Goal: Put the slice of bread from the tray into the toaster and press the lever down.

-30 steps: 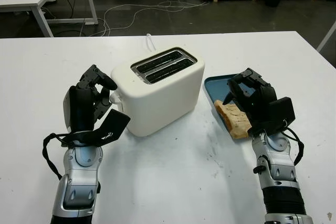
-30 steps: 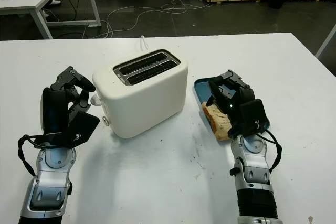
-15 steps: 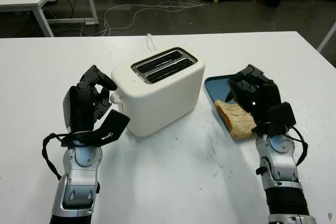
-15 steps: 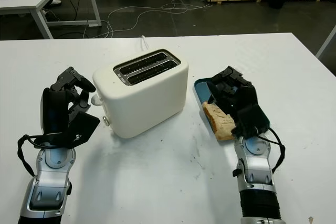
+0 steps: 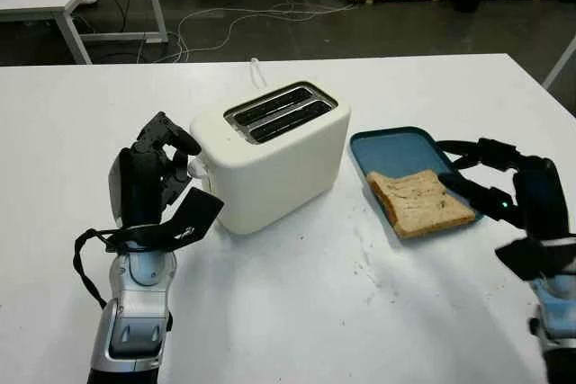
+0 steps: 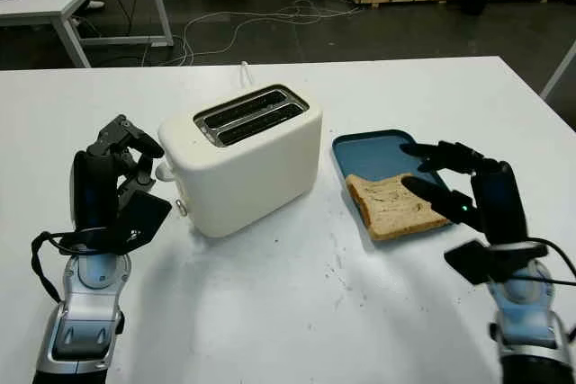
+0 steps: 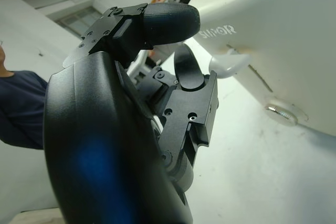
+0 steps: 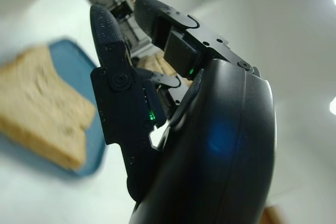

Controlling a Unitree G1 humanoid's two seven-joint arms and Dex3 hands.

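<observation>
on white table (image 5: 297, 312), left to right. left hand (image 5: 160, 164) raised just beside toaster's near-left end, fingers (image 7: 168, 22) curled, holding nothing, thumb tip close to white lever knob (image 5: 197, 168) but contact can't be confirmed. in left wrist view, same knob (image 7: 228, 61) sticking out of toaster side just past curled fingers. person's dark sleeve (image 7: 18, 108) visible at edge of that view.

mid-table: cream two-slot toaster (image 5: 270, 155), set at an angle, both slots empty, white cord (image 5: 256, 69) running off far side.

right of toaster: blue tray (image 5: 396, 146) flat on table, just beside toaster. bread slice (image 5: 418, 201) lying flat on tray's near part, near corner overhanging tray rim toward table.

far right: right hand (image 6: 468, 186) released, holding nothing, hovering at tray's right edge, fingers pointing left toward slice; lower finger tip (image 6: 423, 191) at slice's right edge, touching or not unclear. green led lit on that hand.
</observation>
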